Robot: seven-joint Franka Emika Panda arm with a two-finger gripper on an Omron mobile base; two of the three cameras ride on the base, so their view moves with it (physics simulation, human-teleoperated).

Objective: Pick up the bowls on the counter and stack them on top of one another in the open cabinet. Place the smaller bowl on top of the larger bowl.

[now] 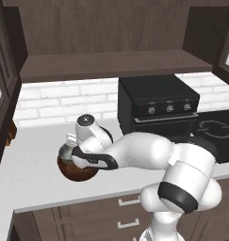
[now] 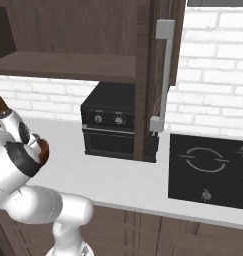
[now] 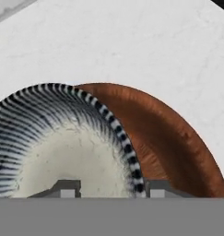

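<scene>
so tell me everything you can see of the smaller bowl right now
The smaller bowl is round, with a speckled cream inside and a rim of fine dark and pale stripes. It looks glazed or metallic. In the hand view it sits upright and overlaps the larger bowl, held above it and off to one side, over the white counter. The gripper straddles its rim, one fingertip inside and the other outside. In the left base view only a grey sliver shows behind the arm.

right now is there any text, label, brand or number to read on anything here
None can be read.
The oven has three knobs but no legible marks.
The cooktop bears only ring outlines, no words.
The small bowl has a striped pattern, and the brown bowl is plain.
</scene>
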